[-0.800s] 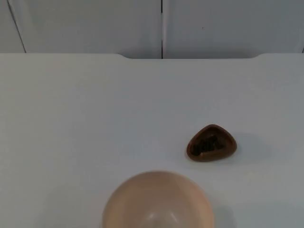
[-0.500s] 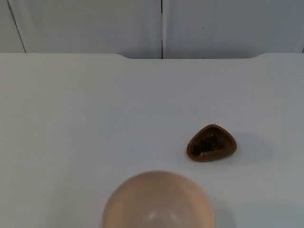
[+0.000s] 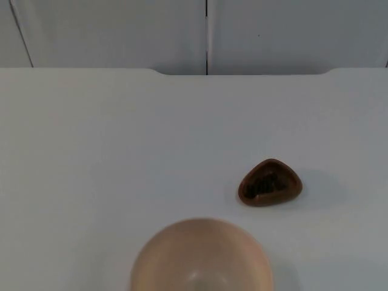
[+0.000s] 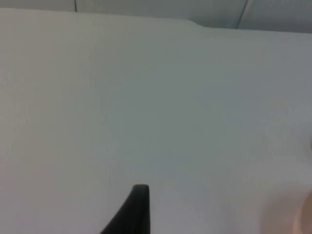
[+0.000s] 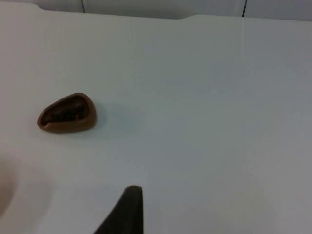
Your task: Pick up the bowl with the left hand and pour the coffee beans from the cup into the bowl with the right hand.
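The bowl [image 3: 202, 257], a pale tan one, is being shown in the top view at the near edge of the worktop [image 3: 109, 151], where its nearer part is being cut off by the picture's lower border, so its inside cannot be fully seen. A pale blurred patch is being glimpsed at the border of the left wrist view; whether that is the bowl cannot be told.

The cup [image 3: 270, 182], small, brown and rounded-triangular, is being seen standing on the worktop beyond the bowl and to its right, apart from it. Dark contents are being made out inside it, but single beans are too small to be told. In the right wrist view the cup [image 5: 67, 113] is being seen again, open side up, with the same dark filling.

The left pincer is being represented by one black fingertip [image 4: 132, 210] over bare worktop in the left wrist view; whether it is released or clenched cannot be told, and nothing is being seen against it. The right pincer is likewise being represented by one black fingertip [image 5: 125, 210] over the worktop, well apart from the cup, and its state cannot be told either.

The worktop is being ended at the far side by a grey partition wall [image 3: 121, 33].
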Controlling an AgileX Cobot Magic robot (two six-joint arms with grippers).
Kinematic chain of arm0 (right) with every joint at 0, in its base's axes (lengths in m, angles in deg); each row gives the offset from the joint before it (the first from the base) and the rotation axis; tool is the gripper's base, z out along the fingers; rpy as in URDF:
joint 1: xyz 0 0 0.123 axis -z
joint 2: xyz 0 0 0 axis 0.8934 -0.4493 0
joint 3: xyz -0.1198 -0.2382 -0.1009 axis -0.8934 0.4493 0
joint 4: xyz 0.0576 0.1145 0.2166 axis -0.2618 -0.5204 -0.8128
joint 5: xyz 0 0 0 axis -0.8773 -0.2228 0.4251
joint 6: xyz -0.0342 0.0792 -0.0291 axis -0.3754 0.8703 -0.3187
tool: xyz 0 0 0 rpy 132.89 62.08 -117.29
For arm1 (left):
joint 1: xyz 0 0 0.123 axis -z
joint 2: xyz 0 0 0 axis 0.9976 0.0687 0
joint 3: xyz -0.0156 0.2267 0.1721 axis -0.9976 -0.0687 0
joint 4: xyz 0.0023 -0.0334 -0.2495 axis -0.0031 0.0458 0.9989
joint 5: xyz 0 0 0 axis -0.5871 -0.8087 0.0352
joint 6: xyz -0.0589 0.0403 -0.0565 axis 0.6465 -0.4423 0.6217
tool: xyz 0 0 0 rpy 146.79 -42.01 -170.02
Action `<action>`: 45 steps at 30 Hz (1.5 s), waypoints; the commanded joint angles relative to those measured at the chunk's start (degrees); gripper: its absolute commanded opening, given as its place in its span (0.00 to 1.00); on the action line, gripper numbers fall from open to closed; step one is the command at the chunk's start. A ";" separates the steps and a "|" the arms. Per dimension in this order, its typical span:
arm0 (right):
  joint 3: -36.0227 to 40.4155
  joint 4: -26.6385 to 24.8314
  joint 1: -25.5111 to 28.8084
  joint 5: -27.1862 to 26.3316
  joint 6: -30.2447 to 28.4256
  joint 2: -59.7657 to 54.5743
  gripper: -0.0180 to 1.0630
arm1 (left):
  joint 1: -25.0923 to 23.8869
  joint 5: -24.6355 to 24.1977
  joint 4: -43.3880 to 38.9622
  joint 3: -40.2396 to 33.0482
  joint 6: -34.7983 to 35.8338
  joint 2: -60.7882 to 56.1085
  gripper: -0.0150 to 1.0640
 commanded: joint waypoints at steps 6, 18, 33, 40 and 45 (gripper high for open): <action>0.01 0.39 0.20 -0.42 -0.48 0.20 0.99 | -0.19 3.26 7.00 0.28 -4.50 1.80 0.99; 0.01 0.39 0.20 -0.42 -0.48 0.20 0.99 | -0.19 3.02 21.73 0.28 -15.97 10.37 0.99; 0.01 0.39 0.20 -0.42 -0.48 0.20 0.99 | -0.19 -2.63 23.94 5.58 -17.87 24.38 0.91; 0.01 0.39 0.20 -0.42 -0.48 0.20 0.99 | -0.19 -3.39 24.20 6.05 -18.33 29.16 0.91; 0.01 0.39 0.20 -0.42 -0.48 0.20 0.99 | -0.19 -4.53 23.27 6.05 -18.77 32.67 0.91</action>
